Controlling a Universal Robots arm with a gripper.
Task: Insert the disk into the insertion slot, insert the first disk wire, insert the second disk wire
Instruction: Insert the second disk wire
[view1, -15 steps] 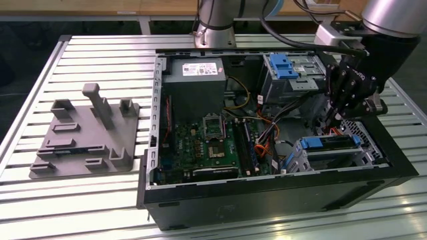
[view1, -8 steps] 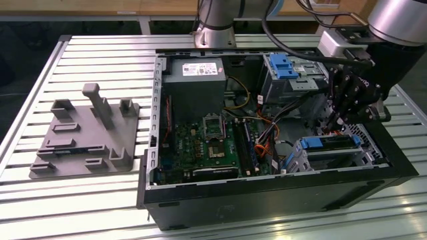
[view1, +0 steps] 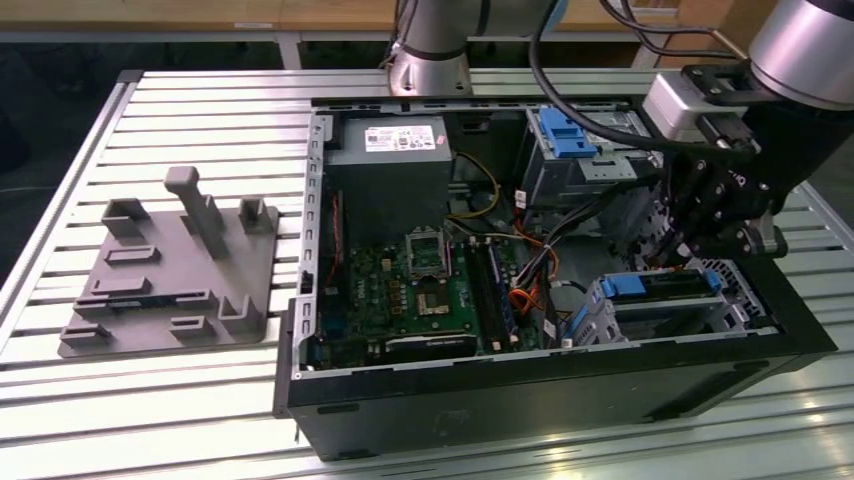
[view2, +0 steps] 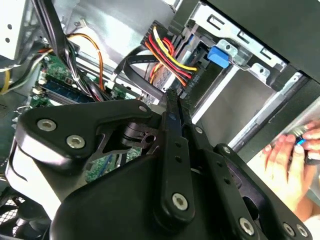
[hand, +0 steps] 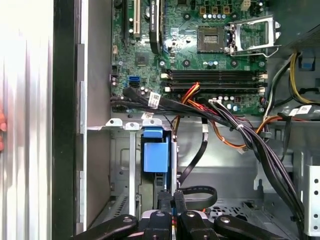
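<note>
The disk (view1: 657, 287) is seated in the insertion slot (view1: 674, 322) at the exterior view's lower right. The gripper (hand: 168, 194) is seen closed, holding the end of a black wire. The drive is judged rigid, heavy and shock-sensitive, best handled by its blue handle (hand: 154, 152).

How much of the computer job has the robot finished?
Done: the disk sits inside the insertion slot, with its blue handle showing. In hand: the shut pincer hovers right by it, gripping the end of a loose black wire. Left: I cannot tell whether either disk wire is plugged in.
</note>
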